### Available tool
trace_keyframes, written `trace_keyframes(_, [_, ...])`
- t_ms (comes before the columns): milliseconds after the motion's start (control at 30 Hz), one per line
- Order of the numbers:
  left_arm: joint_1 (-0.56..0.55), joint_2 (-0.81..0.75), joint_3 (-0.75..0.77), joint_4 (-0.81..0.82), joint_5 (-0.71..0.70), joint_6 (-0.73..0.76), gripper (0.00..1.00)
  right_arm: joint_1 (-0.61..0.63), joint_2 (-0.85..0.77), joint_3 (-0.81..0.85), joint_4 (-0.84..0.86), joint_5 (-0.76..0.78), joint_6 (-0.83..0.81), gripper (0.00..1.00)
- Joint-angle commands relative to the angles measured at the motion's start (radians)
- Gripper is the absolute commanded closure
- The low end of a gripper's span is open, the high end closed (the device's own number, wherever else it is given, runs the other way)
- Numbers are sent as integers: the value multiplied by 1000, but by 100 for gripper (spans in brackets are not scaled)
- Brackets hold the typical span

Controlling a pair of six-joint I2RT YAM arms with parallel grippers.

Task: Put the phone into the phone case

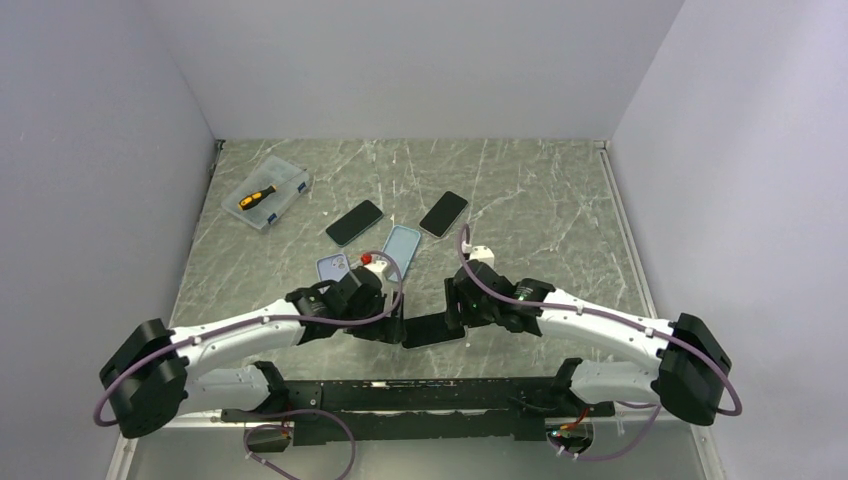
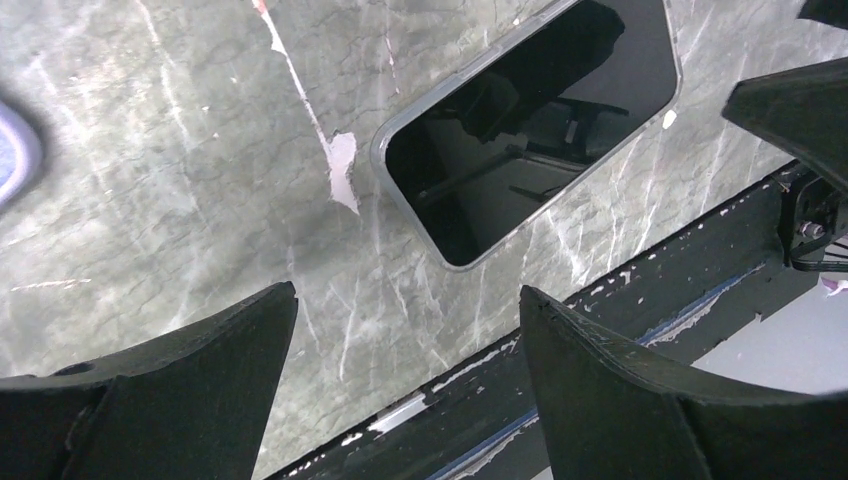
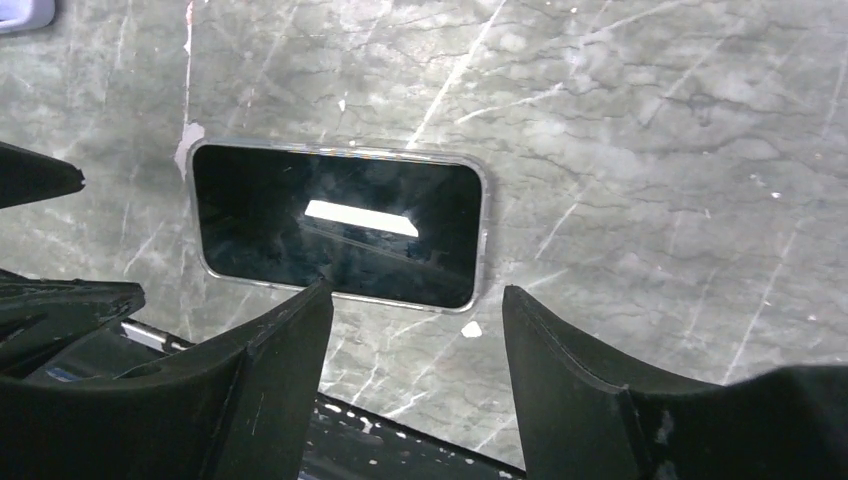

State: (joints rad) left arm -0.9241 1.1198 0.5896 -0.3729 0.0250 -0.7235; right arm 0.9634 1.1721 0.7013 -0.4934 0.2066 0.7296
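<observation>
A black phone [image 1: 434, 330] with a clear rim round it lies screen up near the table's front edge, between my two grippers. It also shows in the left wrist view [image 2: 530, 130] and the right wrist view [image 3: 335, 225]. My left gripper [image 1: 393, 325] is open and empty, just left of the phone [image 2: 408, 300]. My right gripper [image 1: 457, 315] is open and empty, low over the phone's right end [image 3: 415, 290]. An empty light blue case and a lavender phone lie behind the left gripper.
Two more black phones [image 1: 354, 222] [image 1: 443, 213] lie further back. A clear box [image 1: 266, 192] with an orange-handled tool stands at the back left. The black mounting rail [image 1: 420, 385] runs along the front edge. White walls close in the table.
</observation>
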Motion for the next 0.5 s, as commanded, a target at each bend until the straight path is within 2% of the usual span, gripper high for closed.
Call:
trace_keyframes(0, [3, 72, 49, 97, 51, -12, 12, -17, -52, -15, -33, 36, -16, 33])
trace_keyframes(200, [2, 206, 106, 144, 73, -6, 14, -40, -129, -70, -35, 16, 4, 28])
trace_keyframes(467, [0, 345, 157, 204, 159, -22, 15, -69, -231, -123, -42, -19, 21, 26])
